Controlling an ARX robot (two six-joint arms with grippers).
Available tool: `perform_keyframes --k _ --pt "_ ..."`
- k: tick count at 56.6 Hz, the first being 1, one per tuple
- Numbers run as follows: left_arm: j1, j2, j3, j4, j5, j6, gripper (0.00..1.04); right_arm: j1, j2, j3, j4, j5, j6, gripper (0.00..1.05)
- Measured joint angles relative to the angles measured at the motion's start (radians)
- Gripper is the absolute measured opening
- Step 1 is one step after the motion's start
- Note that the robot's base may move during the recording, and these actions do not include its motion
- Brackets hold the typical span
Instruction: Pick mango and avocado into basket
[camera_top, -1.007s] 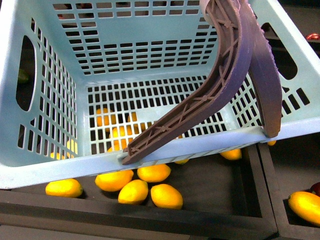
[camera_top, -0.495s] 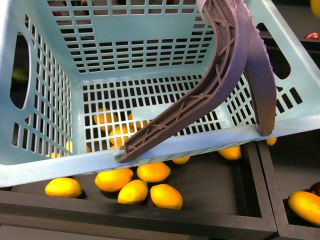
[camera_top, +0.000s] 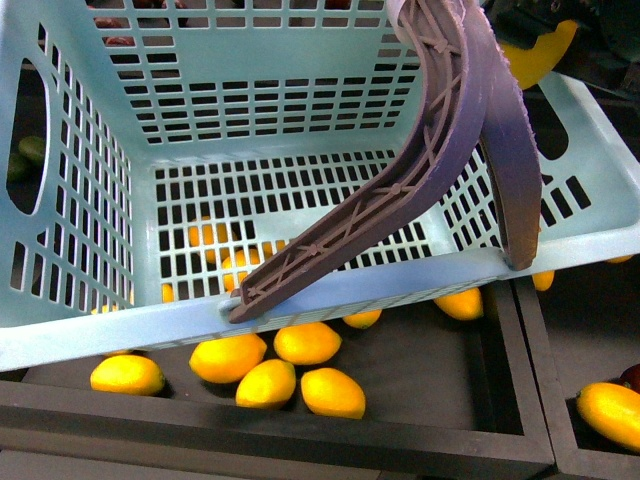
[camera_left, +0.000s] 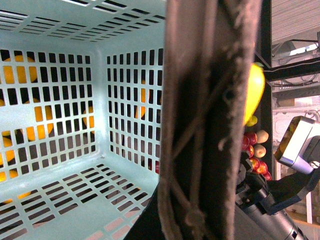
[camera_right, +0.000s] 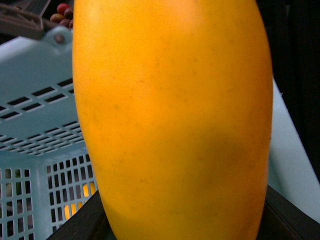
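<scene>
The light turquoise basket (camera_top: 300, 130) hangs tilted and fills the front view, empty inside. My left gripper (camera_left: 200, 220) is shut on its brown-grey handle (camera_left: 210, 110), which hides the jaws. The yellow-orange mango (camera_right: 170, 120) is clamped in my right gripper (camera_right: 185, 220), whose dark fingers (camera_right: 80, 220) show at both sides. In the front view that mango (camera_top: 540, 50) hangs just above the basket's far right rim. A scrap of green fruit (camera_top: 22, 152) shows through the basket's left side opening; I cannot tell whether it is the avocado.
Under the basket lies a black tray (camera_top: 400, 445) with several loose yellow mangoes (camera_top: 265, 385). Another mango (camera_top: 610, 410) lies in the neighbouring tray at the right. Red and tan fruits (camera_left: 255, 150) are stacked beyond the basket.
The basket has drifted a little to the left. The mango in my right gripper has come into the front view at the top right, over the basket's rim.
</scene>
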Motion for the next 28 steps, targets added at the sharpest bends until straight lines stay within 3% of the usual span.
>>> perform_keyframes --k 14,24,28 --pt "0.000 0.000 0.000 0.000 0.006 -0.001 0.06 0.018 -0.023 -0.014 0.002 0.016 0.010 0.98" --pt "-0.001 0.007 0.000 -0.002 0.005 -0.004 0.06 -0.007 -0.091 -0.035 0.031 0.107 0.013 0.97" --pt "-0.001 0.007 0.000 -0.002 0.000 0.002 0.06 -0.035 -0.125 -0.113 0.240 0.223 -0.083 0.87"
